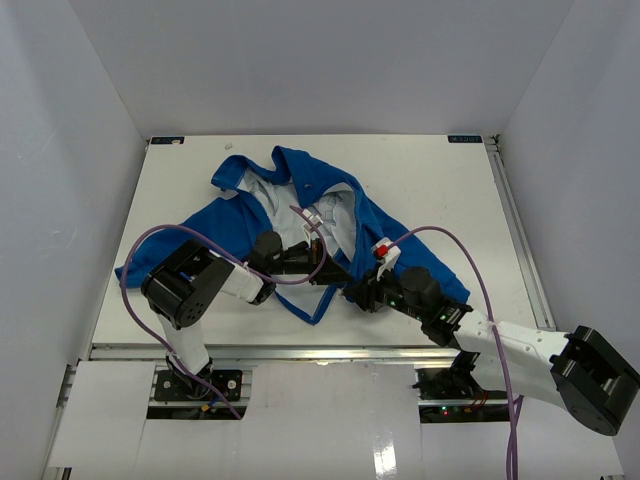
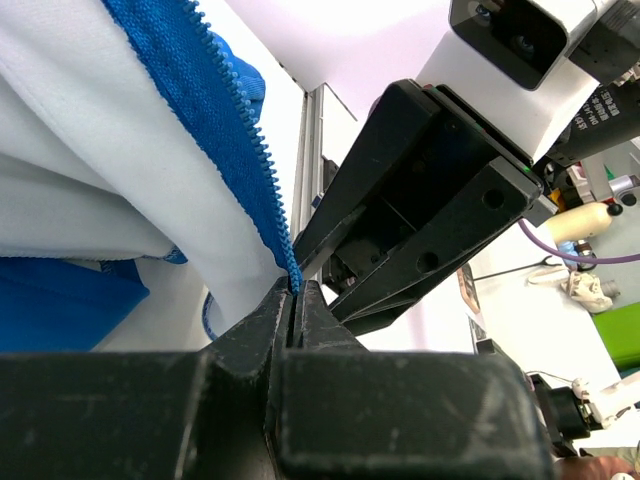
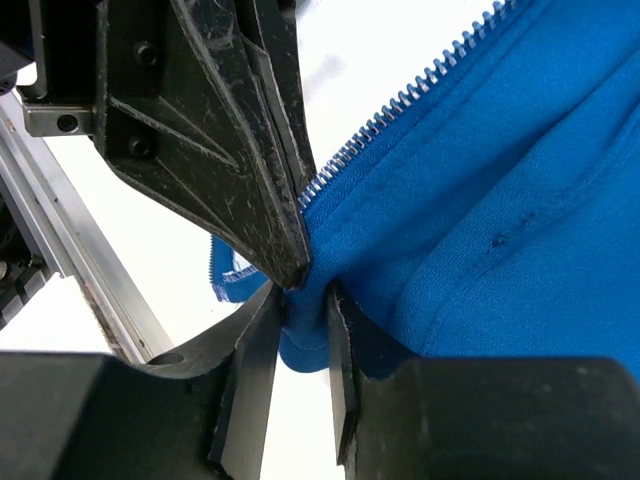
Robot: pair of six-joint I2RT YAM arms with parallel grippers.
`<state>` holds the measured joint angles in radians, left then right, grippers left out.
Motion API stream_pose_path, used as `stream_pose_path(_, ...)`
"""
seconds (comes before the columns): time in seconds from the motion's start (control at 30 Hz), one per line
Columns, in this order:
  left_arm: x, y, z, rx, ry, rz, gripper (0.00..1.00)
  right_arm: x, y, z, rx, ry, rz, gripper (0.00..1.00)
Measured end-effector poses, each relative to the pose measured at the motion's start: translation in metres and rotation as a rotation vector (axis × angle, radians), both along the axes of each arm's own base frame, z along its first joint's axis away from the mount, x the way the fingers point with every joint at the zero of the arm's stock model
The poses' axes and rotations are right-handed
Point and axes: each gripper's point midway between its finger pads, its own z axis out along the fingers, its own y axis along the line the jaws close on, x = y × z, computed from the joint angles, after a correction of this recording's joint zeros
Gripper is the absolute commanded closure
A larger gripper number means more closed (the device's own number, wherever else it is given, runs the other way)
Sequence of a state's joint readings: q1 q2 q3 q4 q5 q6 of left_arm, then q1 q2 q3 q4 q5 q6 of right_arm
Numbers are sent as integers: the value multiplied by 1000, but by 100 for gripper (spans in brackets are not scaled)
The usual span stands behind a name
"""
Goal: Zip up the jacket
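The bright-blue jacket (image 1: 410, 250) lies open on the white table (image 1: 430, 170), its pale lining (image 1: 275, 205) showing. My left gripper (image 1: 325, 268) is shut on the lower end of one zipper edge. In the left wrist view the blue zipper teeth (image 2: 250, 130) run down into the pinched jaws of the left gripper (image 2: 293, 290). My right gripper (image 1: 352, 290) meets it tip to tip at the hem. In the right wrist view the right gripper (image 3: 300, 310) has a fold of the jacket (image 3: 500, 180) loosely between its open pads, below the other row of teeth (image 3: 400, 100).
Metal rails run along the table's near edge (image 1: 300, 350) and right side (image 1: 520, 230). Purple cables (image 1: 170, 235) loop over both arms. White walls close in the left, back and right. The other arm's black fingers (image 2: 430, 190) fill the left wrist view.
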<state>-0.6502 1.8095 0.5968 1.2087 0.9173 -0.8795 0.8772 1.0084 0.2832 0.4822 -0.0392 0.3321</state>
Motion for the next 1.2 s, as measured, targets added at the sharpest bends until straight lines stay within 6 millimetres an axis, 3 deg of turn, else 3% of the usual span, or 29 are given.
stream_pose_path(0.23,-1,0,1,-4,0,-6,100,-2,1,0,14,-7,11,75)
stream_pose_path(0.5,0,0,0,-2,1,3,100,-2,1,1,20,-11,15,67)
stream_pose_path(1.2,11,1,-11,37,14,84,100,-5,-2,-8,5,2,14,68)
